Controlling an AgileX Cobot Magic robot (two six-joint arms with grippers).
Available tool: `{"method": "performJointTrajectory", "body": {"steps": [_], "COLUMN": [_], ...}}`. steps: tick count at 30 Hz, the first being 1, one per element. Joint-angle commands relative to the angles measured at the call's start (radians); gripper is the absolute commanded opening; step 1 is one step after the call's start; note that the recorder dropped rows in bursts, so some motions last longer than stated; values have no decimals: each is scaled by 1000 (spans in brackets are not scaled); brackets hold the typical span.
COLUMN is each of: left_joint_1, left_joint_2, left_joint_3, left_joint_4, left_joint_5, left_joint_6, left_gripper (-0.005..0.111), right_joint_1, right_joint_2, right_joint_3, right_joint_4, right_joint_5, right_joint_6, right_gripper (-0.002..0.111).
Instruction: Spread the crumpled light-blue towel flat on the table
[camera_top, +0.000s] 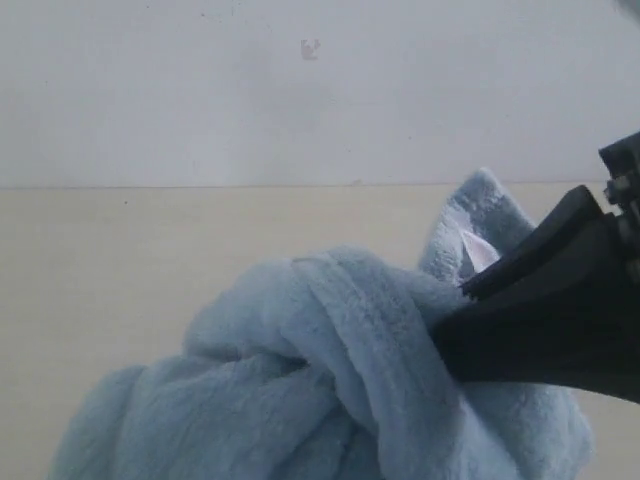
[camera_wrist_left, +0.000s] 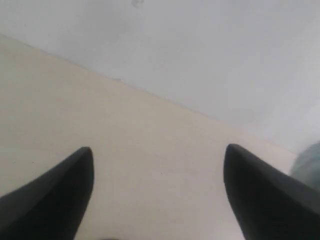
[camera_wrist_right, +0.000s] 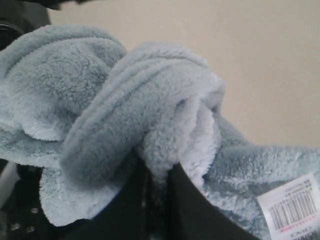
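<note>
Right wrist view: right claw clenched on a fold of the soft, light towel; left claw released. Likely better hold: the corner by the tag, beside the right claw.

The left tool has two black, pointed fingers. The right tool is black and smooth, with small grey screws.

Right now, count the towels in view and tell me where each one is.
1. The light-blue towel is bunched up over the table, a fold pinched in the right end effector; no other is visible.
</note>
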Motion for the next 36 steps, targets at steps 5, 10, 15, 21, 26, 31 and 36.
{"method": "performJointTrajectory", "body": {"steps": [5, 10, 15, 21, 26, 31, 36], "left_joint_1": [-5, -5, -5, -5, -5, -5, -5], "left_joint_2": [235, 365, 493, 631, 711, 778, 825], "left_joint_3": [-2, -52, -121, -227, -280, -309, -311], "left_joint_4": [-383, -383, -383, -383, -383, -383, -383], "left_joint_5": [141, 226, 295, 347, 433, 576, 595], "left_joint_6": [506, 566, 615, 643, 707, 746, 763], "left_gripper": [71, 71, 71, 71, 70, 52, 21], "right_joint_1": [1, 1, 1, -12, -101, -149, -149], "right_joint_2": [-30, 9, 149, 307, 374, 427, 466], "right_joint_3": [-22, -22, -22, -22, -22, -22, -22], "right_joint_4": [200, 229, 412, 629, 700, 686, 652], "right_joint_5": [106, 41, 14, 60, 135, 122, 67], "right_joint_6": [-156, -176, -330, -566, -620, -611, -572], "right_gripper": [1, 1, 1, 1, 1, 1, 1]}}
